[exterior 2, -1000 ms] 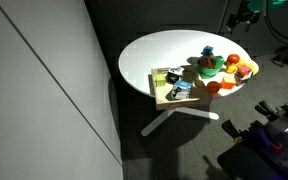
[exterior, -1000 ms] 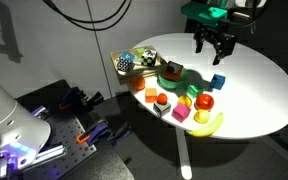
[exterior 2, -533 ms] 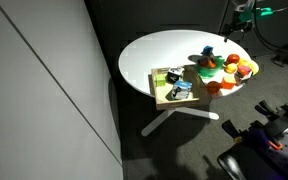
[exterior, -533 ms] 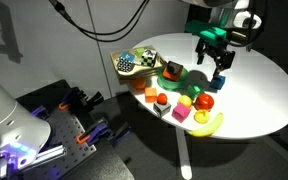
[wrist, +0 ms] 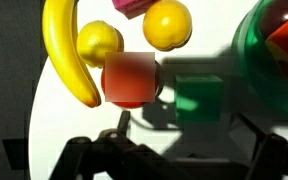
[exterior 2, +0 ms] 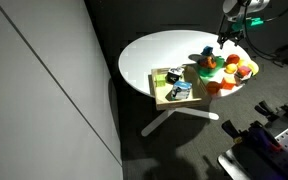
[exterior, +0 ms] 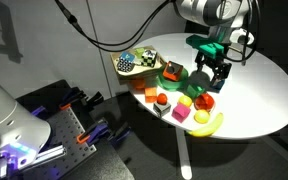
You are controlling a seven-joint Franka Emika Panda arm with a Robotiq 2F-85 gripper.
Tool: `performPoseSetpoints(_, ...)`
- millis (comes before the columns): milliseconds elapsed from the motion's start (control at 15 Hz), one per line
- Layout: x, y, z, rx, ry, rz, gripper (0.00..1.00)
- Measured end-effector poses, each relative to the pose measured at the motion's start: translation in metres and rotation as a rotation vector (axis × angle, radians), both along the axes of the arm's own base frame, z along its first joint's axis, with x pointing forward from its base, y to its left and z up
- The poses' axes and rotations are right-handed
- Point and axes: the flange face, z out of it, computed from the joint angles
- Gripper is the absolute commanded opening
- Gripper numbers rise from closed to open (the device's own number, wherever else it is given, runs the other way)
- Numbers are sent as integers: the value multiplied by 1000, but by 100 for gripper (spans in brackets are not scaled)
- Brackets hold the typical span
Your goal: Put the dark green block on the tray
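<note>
The dark red block (exterior: 173, 73) lies on the bright green round plate (exterior: 183, 80), with a dark round patch on top. The pale tan tray (exterior: 134, 62) with its chequered patch stands just beyond the plate, at the table edge; it also shows in an exterior view (exterior 2: 171, 88). My gripper (exterior: 211, 86) is open and empty, low over the table to one side of the plate, over the green cube (exterior 2: 208, 52). In the wrist view the open fingers (wrist: 179, 150) straddle a cube that looks teal-green (wrist: 199, 95). The plate (wrist: 252, 45) is at the right edge.
A red ball (wrist: 132, 80), a banana (wrist: 64, 50), a lemon (wrist: 99, 42) and an orange (wrist: 167, 22) lie close by the cube. More toy pieces crowd the table edge (exterior: 162, 100). The white round table (exterior: 259, 90) stretches beyond the gripper.
The gripper has come down from above the table's far side and moved toward the toys, ending low over the cube beside the plate. The objects have not moved.
</note>
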Motion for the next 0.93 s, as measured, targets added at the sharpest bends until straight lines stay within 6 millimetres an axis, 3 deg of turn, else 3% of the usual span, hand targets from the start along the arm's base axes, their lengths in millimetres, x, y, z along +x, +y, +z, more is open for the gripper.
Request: performPoseSetpoints(933, 18, 16, -36, 9, 18, 63, 100)
